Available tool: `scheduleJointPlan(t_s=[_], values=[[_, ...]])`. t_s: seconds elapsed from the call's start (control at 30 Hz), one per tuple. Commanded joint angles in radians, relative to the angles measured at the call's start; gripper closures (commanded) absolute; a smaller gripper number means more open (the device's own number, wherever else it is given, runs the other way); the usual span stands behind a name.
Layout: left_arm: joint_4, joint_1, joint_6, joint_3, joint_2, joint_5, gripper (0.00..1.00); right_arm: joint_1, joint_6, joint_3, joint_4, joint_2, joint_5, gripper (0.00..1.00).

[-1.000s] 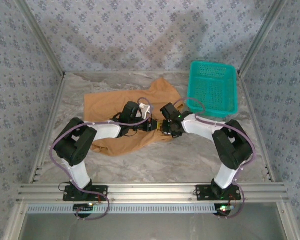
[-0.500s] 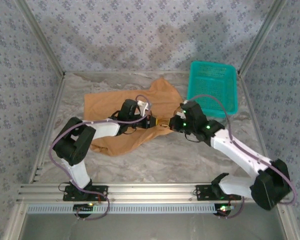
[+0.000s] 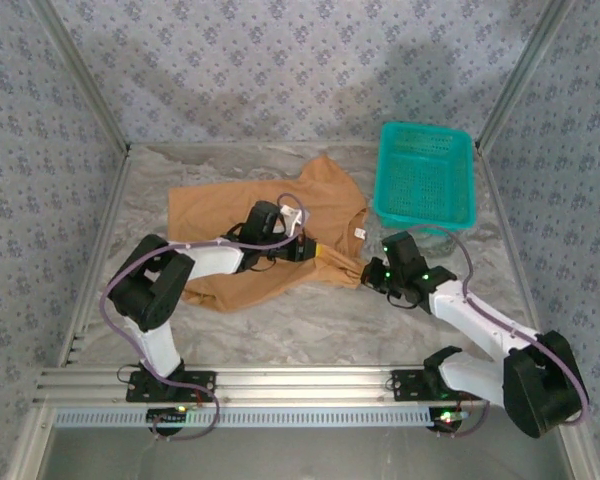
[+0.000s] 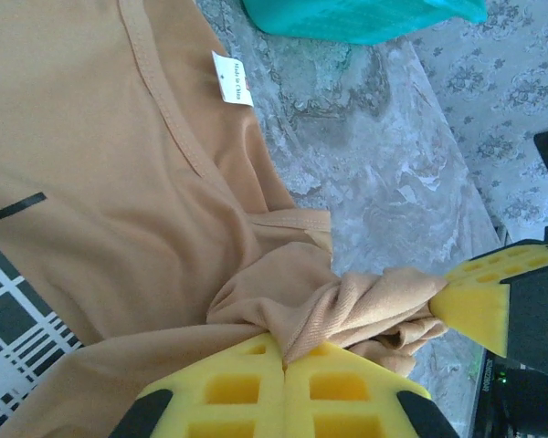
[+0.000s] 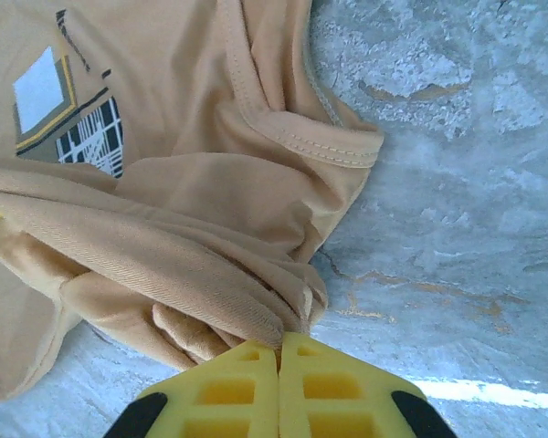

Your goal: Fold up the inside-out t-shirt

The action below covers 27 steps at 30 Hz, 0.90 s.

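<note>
Top external view: inside-out t-shirt [image 3: 230, 215] spread over the middle of the surface [image 3: 310, 325], long axis left to right, bulk lying left of and beyond both grips. Clamped shut on a twisted bunch at its near-right edge: left fingers [image 4: 276, 370] and right fingers [image 5: 272, 365], near each other, short rope of cloth between, left arm nearer the bulk.

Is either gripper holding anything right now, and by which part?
Both are shut on the t-shirt: the left gripper and right gripper pinch opposite ends of one twisted bunch of fabric at its edge near the neckline.
</note>
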Motion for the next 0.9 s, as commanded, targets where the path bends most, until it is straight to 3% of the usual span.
scheduleJointPlan(t_s=[0.0,0.07,0.13,0.43,0.53,0.7,0.87], values=[[-0.003,-0.005,0.001,0.044,0.018,-0.038,1.00,0.043,0.012,0.092,-0.127,0.008,0.091,0.90],[0.007,-0.015,-0.004,0.043,0.026,-0.043,1.00,0.076,0.014,0.140,-0.166,0.017,0.123,0.80],[0.027,-0.022,-0.023,0.038,0.038,-0.042,1.00,0.112,0.017,0.178,-0.192,0.030,0.148,0.77],[0.067,-0.044,-0.047,0.021,0.063,-0.042,1.00,0.239,0.031,0.283,-0.214,0.177,0.220,0.78],[0.064,-0.044,-0.046,0.016,0.060,-0.045,1.00,0.253,0.039,0.312,-0.218,0.254,0.221,0.77],[0.066,-0.045,-0.045,0.008,0.056,-0.046,1.00,0.253,0.045,0.356,-0.234,0.353,0.222,0.62],[0.060,-0.045,-0.042,0.004,0.055,-0.045,1.00,0.232,0.052,0.362,-0.219,0.399,0.227,0.63]])
